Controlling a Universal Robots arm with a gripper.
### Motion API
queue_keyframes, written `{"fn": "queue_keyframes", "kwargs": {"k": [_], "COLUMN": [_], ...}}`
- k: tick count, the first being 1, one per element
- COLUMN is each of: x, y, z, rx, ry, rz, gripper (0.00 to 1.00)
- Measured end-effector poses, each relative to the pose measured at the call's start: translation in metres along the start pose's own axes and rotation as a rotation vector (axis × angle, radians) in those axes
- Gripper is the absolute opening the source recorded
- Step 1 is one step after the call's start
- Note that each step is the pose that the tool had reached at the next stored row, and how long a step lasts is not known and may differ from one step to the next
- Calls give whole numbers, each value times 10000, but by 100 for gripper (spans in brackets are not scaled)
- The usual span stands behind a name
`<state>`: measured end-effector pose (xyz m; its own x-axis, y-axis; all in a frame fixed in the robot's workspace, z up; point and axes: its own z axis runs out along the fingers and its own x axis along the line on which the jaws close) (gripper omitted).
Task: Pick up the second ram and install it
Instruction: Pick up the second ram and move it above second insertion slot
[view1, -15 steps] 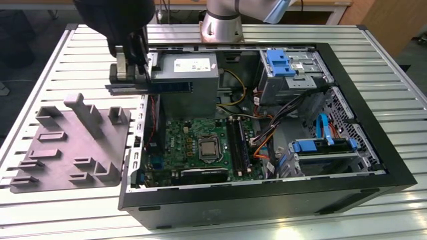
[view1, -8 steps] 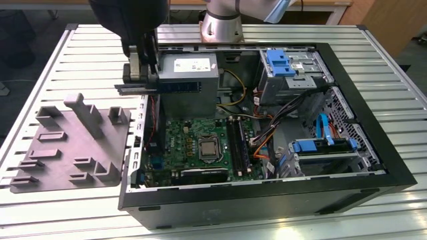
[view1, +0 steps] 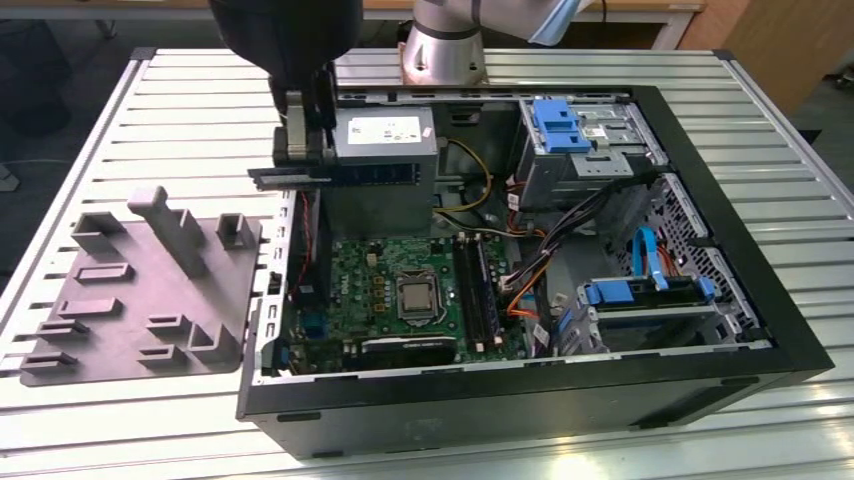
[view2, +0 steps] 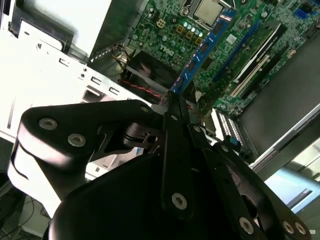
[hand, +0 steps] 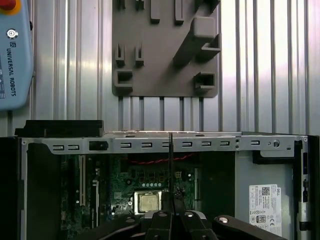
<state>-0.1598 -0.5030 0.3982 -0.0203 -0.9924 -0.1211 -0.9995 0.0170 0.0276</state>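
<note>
**A:** Holding anything?

**B:** Yes. Closed down narrow on the second ram (view1: 360, 174), pinching its flat faces close to one end, with most of the stick jutting past the jaws toward the exterior view's right.

**A:** Hanging where?

**B:** In the air over the far end of the open computer case (view1: 534, 395), at the exterior view's left, just beside the power supply box (view1: 380, 135). Clear of the grey tray (view1: 134, 300) out on the surface (view1: 174, 90). Not yet seated in anything.

**A:** And set against the slots?

**B:** Well apart from the long black memory slots (view1: 475, 290) down on the motherboard (view1: 360, 280), which lie lower and toward the exterior view's right. Laid left to right across that view along its long axis, against slots laid far to near. Crosswise rather than lined up, by the look of it.

**A:** Anything extra from the wrist?

**B:** In the second wrist view, seen lengthwise: the second ram (view2: 205, 50) reaching away from the jaws over the board, with chips along its face. In the first wrist view, seen edge-on: the second ram (hand: 170, 165) as a thin dark line running out from the jaws, with the processor (hand: 148, 201) close beside it on the board beneath and the grey tray (hand: 165, 75) beyond the case wall. No telling, from any view, about another stick already seated in a slot.
</note>
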Motion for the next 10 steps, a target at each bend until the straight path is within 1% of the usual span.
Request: {"fn": "queue_keyframes", "kwargs": {"k": [10], "x": [-4], "y": [-182], "z": [3], "rx": [-2], "ry": [1], "rz": [0], "gripper": [12]}}
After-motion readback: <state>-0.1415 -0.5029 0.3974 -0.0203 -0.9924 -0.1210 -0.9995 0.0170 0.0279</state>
